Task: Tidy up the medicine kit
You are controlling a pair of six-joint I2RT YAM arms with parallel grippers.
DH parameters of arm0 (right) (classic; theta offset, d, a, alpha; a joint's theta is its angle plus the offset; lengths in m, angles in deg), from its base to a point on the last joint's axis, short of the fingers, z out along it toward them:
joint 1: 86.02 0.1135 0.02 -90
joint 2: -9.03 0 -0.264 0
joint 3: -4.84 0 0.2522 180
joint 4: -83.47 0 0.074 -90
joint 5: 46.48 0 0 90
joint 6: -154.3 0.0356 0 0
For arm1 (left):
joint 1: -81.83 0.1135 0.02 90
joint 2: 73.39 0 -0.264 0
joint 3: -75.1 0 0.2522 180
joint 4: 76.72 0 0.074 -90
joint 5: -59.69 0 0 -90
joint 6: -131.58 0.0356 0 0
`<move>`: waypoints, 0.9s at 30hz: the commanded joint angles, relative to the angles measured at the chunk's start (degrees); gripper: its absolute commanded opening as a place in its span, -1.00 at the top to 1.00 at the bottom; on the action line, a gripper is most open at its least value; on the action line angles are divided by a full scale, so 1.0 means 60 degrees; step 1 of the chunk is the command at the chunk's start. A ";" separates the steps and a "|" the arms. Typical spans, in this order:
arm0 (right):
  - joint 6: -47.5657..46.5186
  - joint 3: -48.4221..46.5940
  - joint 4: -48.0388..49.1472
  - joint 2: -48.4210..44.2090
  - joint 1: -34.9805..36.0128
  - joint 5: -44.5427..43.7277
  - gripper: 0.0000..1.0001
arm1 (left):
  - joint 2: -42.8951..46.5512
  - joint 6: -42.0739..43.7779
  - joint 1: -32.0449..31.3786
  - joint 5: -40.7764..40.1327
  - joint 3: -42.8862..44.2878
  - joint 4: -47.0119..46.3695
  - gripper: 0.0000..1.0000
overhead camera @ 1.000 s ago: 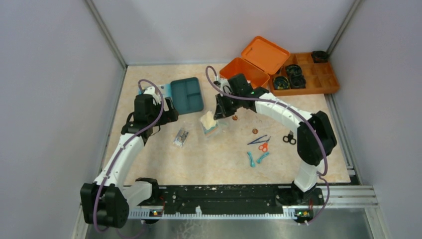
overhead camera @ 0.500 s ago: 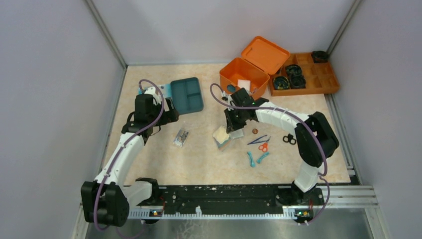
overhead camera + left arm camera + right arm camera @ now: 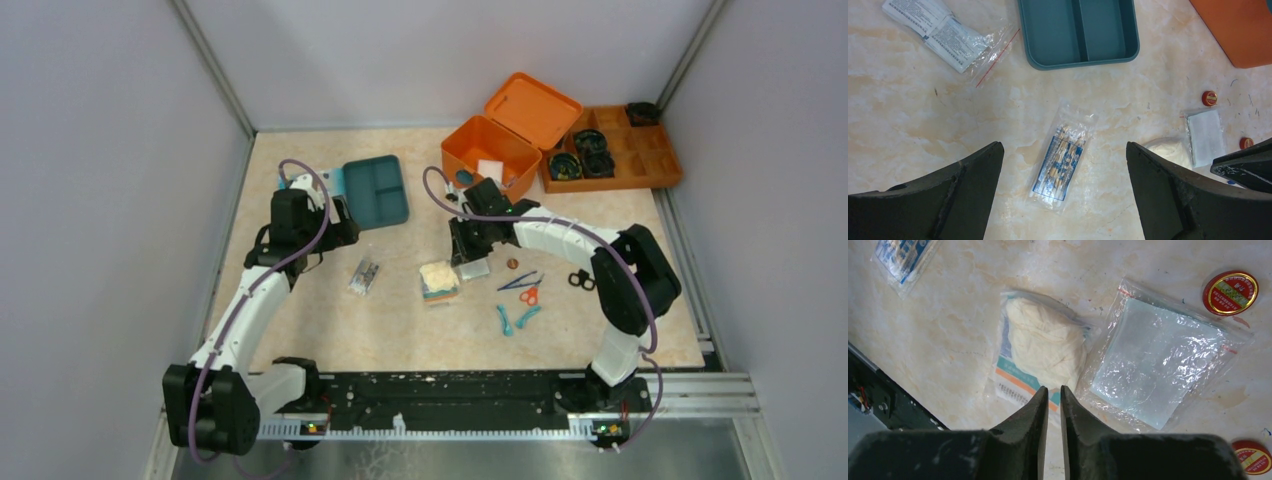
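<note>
Pouches, two, under your right gripper: clear cotton-filled pouch, flat clear gauze pouch. Its jaws are nearly closed and empty; left gripper gapes wide.

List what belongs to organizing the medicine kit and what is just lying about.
Job: medicine kit, cotton bag, gauze pouch, swab packet, orange scissors, tweezers.
Likely lying about: orange divided tray with its black items, teal tray.

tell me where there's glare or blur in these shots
right wrist: the clear bag glints with white glare, and the right end effector up close is dark with little detail; left wrist: table sharp, left fingers nearly black; top external: even light, faint shadows.
</note>
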 commanded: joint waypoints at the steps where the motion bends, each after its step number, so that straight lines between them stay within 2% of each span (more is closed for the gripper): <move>1: 0.0091 0.0058 0.0455 -0.0017 -0.0033 0.0149 0.56 | 0.0025 -0.0046 0.0054 0.0131 0.0214 0.0014 -0.98; 3: 0.0279 0.0102 0.0547 0.0034 -0.0027 0.0107 0.37 | 0.0025 -0.0046 0.0054 0.0106 0.0213 0.0004 -0.98; 5: 0.0598 0.0214 0.0701 0.0069 -0.0004 -0.0001 0.27 | 0.0024 -0.0046 0.0054 0.0098 0.0211 0.0016 -0.98; 15: 0.1024 0.0177 0.1049 0.0813 0.0141 -0.0619 0.08 | 0.0016 -0.0046 0.0054 0.0105 0.0205 0.0012 -0.98; 24: 0.1010 -0.0053 0.1176 0.1675 0.0237 -0.0470 0.04 | 0.0042 -0.0046 0.0054 0.0074 0.0199 0.0020 -0.98; 27: 0.1051 -0.0070 0.1220 0.1830 0.0232 -0.0530 0.13 | 0.0047 -0.0046 0.0054 0.0083 0.0196 0.0000 -0.98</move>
